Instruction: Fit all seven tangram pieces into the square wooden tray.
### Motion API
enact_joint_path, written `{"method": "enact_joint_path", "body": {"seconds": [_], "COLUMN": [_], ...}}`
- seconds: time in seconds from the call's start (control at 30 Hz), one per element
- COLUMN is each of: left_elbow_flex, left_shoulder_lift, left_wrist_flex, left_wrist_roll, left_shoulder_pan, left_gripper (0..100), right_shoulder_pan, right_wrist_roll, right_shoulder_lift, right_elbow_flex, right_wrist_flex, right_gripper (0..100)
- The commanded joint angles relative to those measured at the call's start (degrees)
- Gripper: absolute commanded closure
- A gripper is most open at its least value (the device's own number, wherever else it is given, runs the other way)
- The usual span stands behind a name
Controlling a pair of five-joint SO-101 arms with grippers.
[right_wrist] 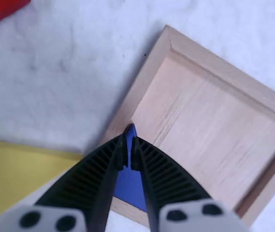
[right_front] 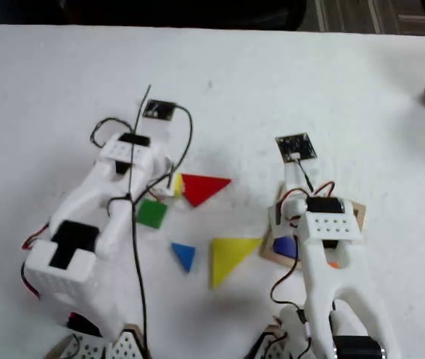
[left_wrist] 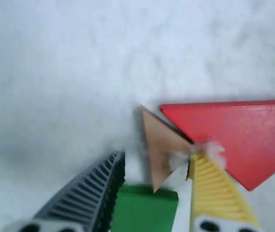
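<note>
While the right gripper [right_wrist: 129, 141] is shut and empty above a dark blue flat tangram piece [right_wrist: 127, 186] in one corner of the square wooden tray [right_wrist: 152, 67], the step in hand reads as seating that piece. Its outline is hidden by the jaws, so its shape is not recorded. The tray sits on the right half of the white table [right_front: 48, 75], towards the near edge by the arm bases. Its floor otherwise shows only an orange piece, so I judge the task early. Next move, as judged: leave the blue piece flat inside the rim, snug to the corner, and raise the empty gripper. It appears to lie inside the rim now, on the tray floor. At mid-table the left gripper [left_wrist: 159, 157] stands open, with the grey finger [left_wrist: 94, 188] and yellow finger [left_wrist: 215, 188] apart. A small tan triangular piece [left_wrist: 159, 140] lies between the tips, a green square piece [left_wrist: 145, 208] farther back, and a large red triangular piece [left_wrist: 234, 135] just beside. The right wrist view gives the tray floor, which the arm covers from above. The high view alone gives the small blue triangular piece [right_front: 184, 256], loose beside the large yellow triangular piece [right_front: 231, 256], which lies near the tray.
</note>
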Motion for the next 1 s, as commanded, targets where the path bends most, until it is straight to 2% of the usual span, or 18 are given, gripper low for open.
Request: {"method": "enact_joint_path", "body": {"seconds": [0.0,0.1,0.3,0.43,0.57,0.8,0.87,0.97], "left_elbow_flex": [-4.75,-7.03,-6.59,-6.15,-7.30,-7.91,-7.91,-7.91], "left_shoulder_lift": [-0.04,0.04,0.66,3.03,3.65,4.62,4.79,4.79], "left_wrist_flex": [-0.09,-0.09,0.26,2.99,5.54,3.08,3.16,3.60], "left_wrist_roll": [0.18,0.53,6.42,13.54,17.49,18.29,18.37,17.76], "left_shoulder_pan": [-0.66,-0.57,-0.31,-0.40,-0.22,1.36,1.36,1.36], "left_gripper": [77,77,77,77,77,77,80,89], "right_shoulder_pan": [0.13,0.13,0.13,0.13,0.04,0.04,0.04,0.04], "right_wrist_roll": [-0.44,-0.44,-0.35,-0.26,-0.18,-0.09,-0.09,-0.18], "right_shoulder_lift": [-1.71,-1.71,-1.71,-1.71,-1.71,-1.71,-1.71,-1.71], "right_elbow_flex": [-0.44,-0.44,-0.44,-0.44,-0.44,-0.44,-0.44,-0.44], "right_wrist_flex": [-0.66,-0.66,-0.66,-0.66,-0.66,-0.66,-0.66,-0.66], "right_gripper": [98.1,98.1,98.1,98.1,98.0,98.0,98.0,98.0]}}
